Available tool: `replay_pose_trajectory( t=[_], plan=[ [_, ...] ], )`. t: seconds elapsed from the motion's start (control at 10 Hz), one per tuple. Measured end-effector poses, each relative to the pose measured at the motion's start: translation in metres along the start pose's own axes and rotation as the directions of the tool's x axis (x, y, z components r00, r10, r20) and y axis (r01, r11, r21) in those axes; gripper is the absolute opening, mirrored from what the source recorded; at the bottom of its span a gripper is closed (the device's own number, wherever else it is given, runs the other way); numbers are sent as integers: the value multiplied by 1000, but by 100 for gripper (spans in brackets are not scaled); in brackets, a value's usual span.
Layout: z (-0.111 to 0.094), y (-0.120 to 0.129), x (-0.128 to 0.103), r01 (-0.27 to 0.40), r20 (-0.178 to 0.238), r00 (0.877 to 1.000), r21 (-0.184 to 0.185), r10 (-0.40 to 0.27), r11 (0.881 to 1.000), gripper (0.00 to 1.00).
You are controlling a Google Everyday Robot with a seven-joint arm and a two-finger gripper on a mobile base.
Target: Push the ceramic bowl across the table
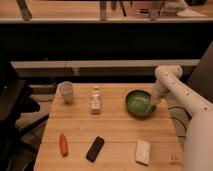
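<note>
Table (115, 127), back row: ceramic bowl (138, 103) at upper right, the gripper (152, 104) at its right rim and the arm closing off that side; to the bowl's left stands a small bottle (95, 100) with a wide gap between, and further left a white cup (66, 92) near the upper-left corner. Front row: orange stick-shaped item (63, 144) lower left, black flat object (95, 148) lower centre, white block (143, 151) lower right, each well apart. Between the rows runs an open band of bare planks, left edge to right.
</note>
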Motion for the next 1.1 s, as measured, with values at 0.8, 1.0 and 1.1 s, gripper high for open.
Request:
replay_pose_trajectory(
  t=[0.8,1.0,1.1],
  plan=[
    [15,19,-14,68,-4,998,-44,-68,997,3],
    [20,26,-18,83,-5,996,-59,-84,995,3],
    [21,29,-18,88,-6,996,-64,-89,994,3]
  ],
)
